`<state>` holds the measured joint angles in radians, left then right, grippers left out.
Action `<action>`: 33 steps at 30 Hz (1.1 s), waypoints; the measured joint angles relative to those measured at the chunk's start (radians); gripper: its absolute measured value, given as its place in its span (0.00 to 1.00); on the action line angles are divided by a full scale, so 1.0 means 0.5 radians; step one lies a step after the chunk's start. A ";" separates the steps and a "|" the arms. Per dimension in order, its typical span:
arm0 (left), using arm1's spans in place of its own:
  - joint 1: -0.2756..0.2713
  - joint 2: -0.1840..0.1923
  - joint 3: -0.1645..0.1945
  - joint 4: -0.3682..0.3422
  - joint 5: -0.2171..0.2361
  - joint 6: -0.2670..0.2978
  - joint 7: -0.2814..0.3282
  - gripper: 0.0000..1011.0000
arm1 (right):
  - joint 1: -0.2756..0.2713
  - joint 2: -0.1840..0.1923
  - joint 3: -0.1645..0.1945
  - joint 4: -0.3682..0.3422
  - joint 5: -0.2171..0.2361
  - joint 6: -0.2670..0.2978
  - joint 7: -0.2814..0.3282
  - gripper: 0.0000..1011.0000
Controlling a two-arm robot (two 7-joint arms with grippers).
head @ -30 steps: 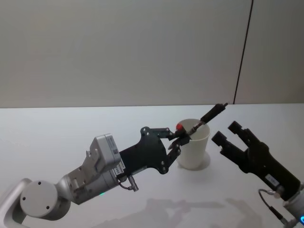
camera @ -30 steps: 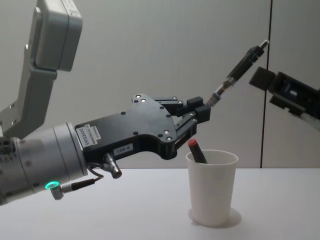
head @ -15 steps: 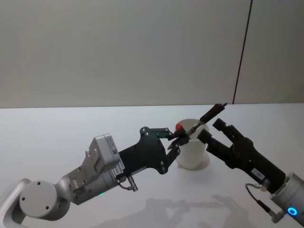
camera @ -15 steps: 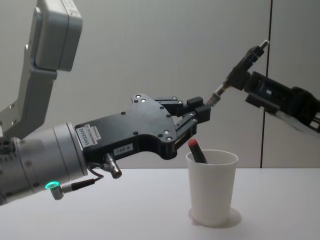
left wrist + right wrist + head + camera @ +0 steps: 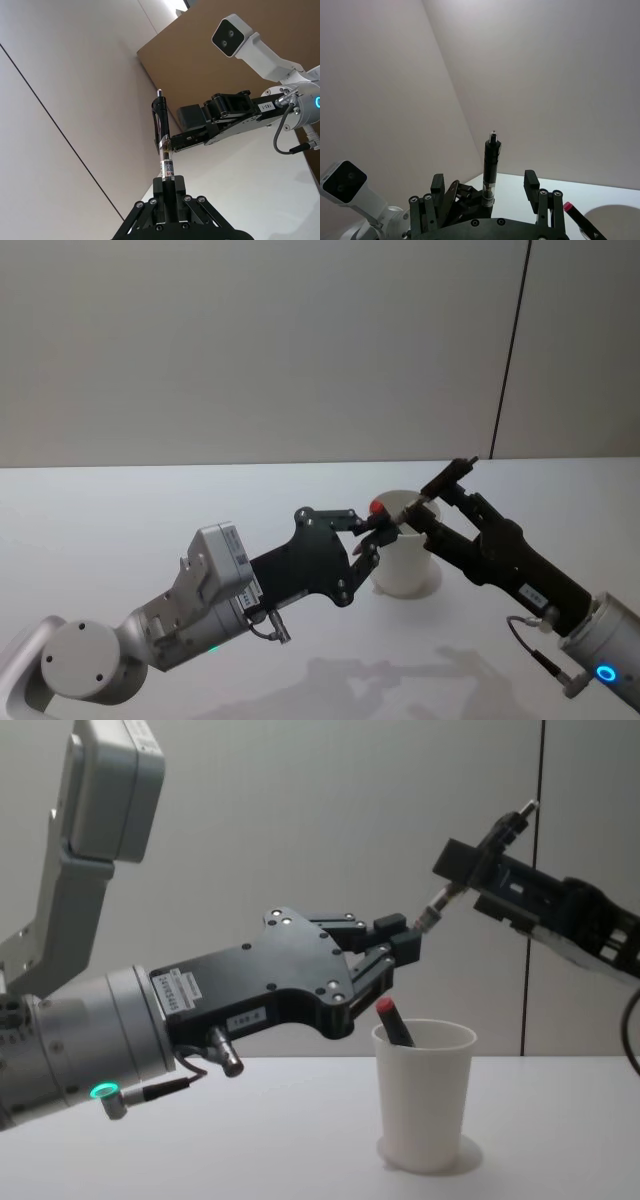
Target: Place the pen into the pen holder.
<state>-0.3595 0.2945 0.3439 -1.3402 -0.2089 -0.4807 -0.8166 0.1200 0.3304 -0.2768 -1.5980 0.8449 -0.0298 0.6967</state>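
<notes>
White tabletop (image 5: pixel 250 1140) carries a plain white paper cup pen holder (image 5: pixel 425 1095), with a red-capped marker (image 5: pixel 392 1018) half hidden inside. Above its rim the left gripper (image 5: pixel 408 938) pinches the lower end of a slim black pen (image 5: pixel 162 135), which tilts up and away. Farther off, the right gripper (image 5: pixel 484 181) has its fingers spread either side of the barrel; whether they touch it is unclear.

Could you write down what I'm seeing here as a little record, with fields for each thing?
pen: black, tilted, above the pen holder
left gripper: shut on the pen's lower end
right gripper: open, fingers either side of the pen's upper part
pen holder: white paper cup, upright on the table
inside it: red-capped marker
</notes>
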 joint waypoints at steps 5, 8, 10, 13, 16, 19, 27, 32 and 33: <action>0.000 0.000 0.000 0.000 0.000 0.000 0.000 0.14 | 0.009 -0.001 -0.003 0.000 0.000 -0.003 0.004 0.96; 0.000 0.000 0.000 0.000 0.000 0.000 0.000 0.14 | 0.014 -0.001 -0.004 -0.004 0.000 -0.010 0.005 0.89; 0.000 0.000 0.000 0.000 0.000 0.000 0.000 0.14 | 0.016 0.000 -0.004 -0.006 0.002 -0.013 0.005 0.84; 0.000 0.000 0.000 0.000 0.000 0.000 0.000 0.14 | 0.017 0.002 -0.004 -0.011 0.006 -0.022 0.004 0.78; 0.000 0.000 0.000 0.000 0.000 0.000 0.000 0.14 | 0.017 0.006 -0.004 -0.016 0.014 -0.036 -0.002 0.65; 0.000 0.000 0.000 0.000 0.000 0.000 0.000 0.14 | 0.017 0.008 -0.004 -0.020 0.019 -0.045 -0.008 0.57; 0.000 0.000 0.000 0.000 0.000 0.000 0.000 0.14 | 0.013 0.015 -0.002 -0.035 0.032 -0.077 -0.032 0.31; 0.000 0.000 0.000 0.000 0.000 0.000 0.000 0.14 | 0.011 0.017 -0.002 -0.043 0.036 -0.089 -0.042 0.14; 0.000 0.000 0.000 0.000 -0.001 0.000 0.000 0.14 | 0.011 0.018 -0.002 -0.044 0.037 -0.091 -0.045 0.14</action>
<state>-0.3595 0.2944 0.3440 -1.3404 -0.2092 -0.4808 -0.8166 0.1255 0.3395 -0.2779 -1.6201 0.8632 -0.0754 0.6745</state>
